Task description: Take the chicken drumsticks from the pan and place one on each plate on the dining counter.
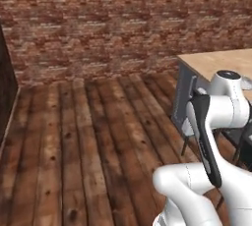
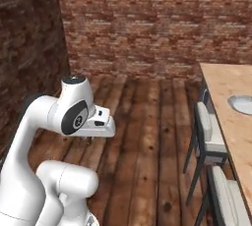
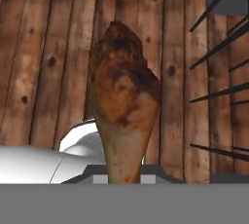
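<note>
Holding one chicken drumstick (image 3: 124, 106), clamped tight at its thin bone end by the gripper (image 3: 124, 177). Fat brown end sticking up and away from the hand, hanging over the wooden floor (image 3: 44, 47). Dark chair legs (image 3: 219, 47) off to one side in the hand view.

Seen from the right base view: a long dining counter (image 2: 231, 122) of light wood at the right edge. One round grey plate (image 2: 242, 104) lying flat on it, partly cut off by the picture's edge. Two chairs (image 2: 209, 131) with pale seats tucked beside the counter. Brick wall (image 2: 147, 23) at the back.

Seen from the left base view: a corner of the same counter (image 1: 216, 63) at the right, past the white arm (image 1: 221, 107). Arm folded up near the base, well apart from the plate.
</note>
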